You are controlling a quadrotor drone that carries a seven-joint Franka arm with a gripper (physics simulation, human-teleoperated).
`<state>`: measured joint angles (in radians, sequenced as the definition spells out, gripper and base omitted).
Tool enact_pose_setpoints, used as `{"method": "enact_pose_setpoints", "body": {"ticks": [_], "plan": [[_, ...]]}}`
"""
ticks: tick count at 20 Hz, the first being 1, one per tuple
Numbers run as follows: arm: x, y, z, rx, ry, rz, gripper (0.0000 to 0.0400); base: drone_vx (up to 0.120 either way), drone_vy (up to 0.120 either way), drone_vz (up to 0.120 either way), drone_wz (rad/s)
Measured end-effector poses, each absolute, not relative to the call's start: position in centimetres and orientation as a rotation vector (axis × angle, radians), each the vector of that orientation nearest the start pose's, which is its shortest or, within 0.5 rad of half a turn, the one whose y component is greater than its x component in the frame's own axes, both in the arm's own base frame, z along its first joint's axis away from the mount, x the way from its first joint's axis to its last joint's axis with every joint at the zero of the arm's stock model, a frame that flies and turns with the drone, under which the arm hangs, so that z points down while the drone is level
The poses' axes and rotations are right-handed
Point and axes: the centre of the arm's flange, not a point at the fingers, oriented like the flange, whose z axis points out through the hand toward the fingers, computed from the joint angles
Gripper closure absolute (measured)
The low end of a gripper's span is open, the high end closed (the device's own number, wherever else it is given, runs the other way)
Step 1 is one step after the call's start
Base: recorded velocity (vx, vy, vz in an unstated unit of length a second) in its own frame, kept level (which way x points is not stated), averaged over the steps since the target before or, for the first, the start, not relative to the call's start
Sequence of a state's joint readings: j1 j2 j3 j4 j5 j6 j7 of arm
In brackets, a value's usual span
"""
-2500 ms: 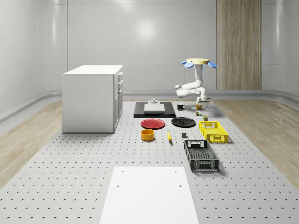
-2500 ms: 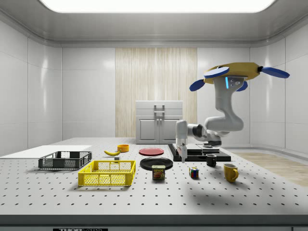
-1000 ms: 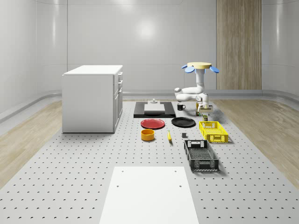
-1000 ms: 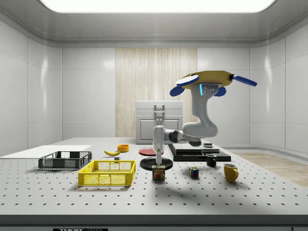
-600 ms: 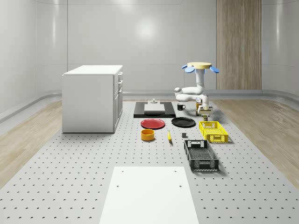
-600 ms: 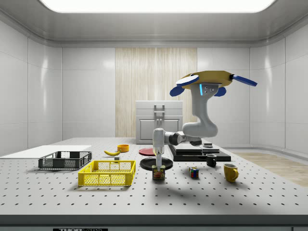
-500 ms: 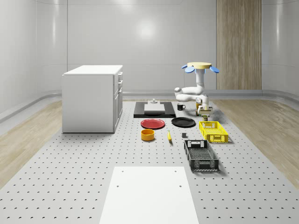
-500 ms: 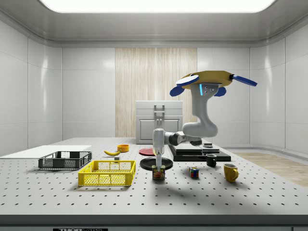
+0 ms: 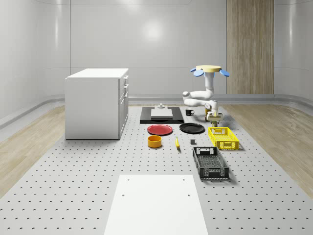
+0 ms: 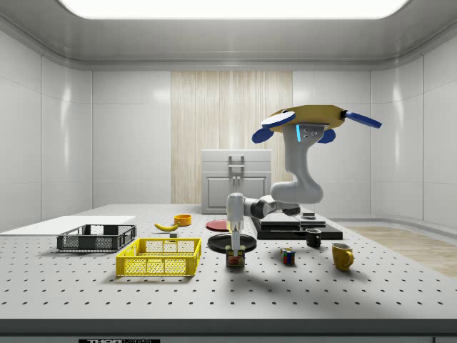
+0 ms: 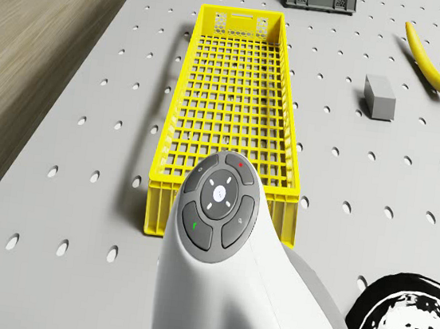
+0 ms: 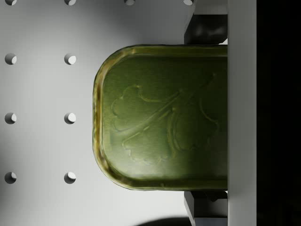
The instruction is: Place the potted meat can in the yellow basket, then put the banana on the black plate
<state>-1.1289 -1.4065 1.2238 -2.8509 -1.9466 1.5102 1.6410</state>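
The potted meat can [image 10: 235, 260] stands on the table just off the near end of the yellow basket [image 10: 158, 257] [image 11: 175, 103]. My gripper [image 10: 235, 250] [image 12: 207, 117] points straight down over it. In the wrist view its fingers [image 12: 207, 30] press against two opposite sides of the can's green top [image 12: 160, 122]. The drone [image 10: 314, 118] hovers above and behind the can, arm bent down. The banana [image 9: 177, 143] [image 11: 427, 58] lies on the table left of the basket [image 9: 223, 137] in the whole-scene view. The black plate [image 9: 191, 128] [image 10: 232, 242] sits just behind the can.
A black crate [image 9: 210, 162] lies in front of the basket. A red plate [image 9: 160, 129], an orange bowl [image 9: 154, 141] and a white cabinet [image 9: 97, 103] are further left. Two mugs [image 10: 313, 238] [image 10: 342, 256] and a colour cube [image 10: 287, 256] stand right of the can in the side view. A grey block [image 11: 379, 97] lies near the banana.
The drone has shifted toward the side view's left and come lower, bringing the gripper down over the can. In the last half second the gripper sank only slightly.
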Motion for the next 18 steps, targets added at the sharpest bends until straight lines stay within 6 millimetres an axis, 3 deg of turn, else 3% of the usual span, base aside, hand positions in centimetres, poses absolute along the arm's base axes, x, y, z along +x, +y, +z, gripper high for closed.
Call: {"method": "enact_pose_setpoints", "body": {"ticks": [4,10,18], "plan": [[30.7,0.4,52.8,0.001,-0.002,0.785,0.0114,0.000,0.000,0.000,0.000],[30.7,0.4,51.9,-0.003,0.001,0.778,0.0109,0.000,0.000,0.000,0.000],[30.7,0.4,49.8,-0.005,0.002,0.775,0.0110,0.020,0.000,0.120,0.000]]}}
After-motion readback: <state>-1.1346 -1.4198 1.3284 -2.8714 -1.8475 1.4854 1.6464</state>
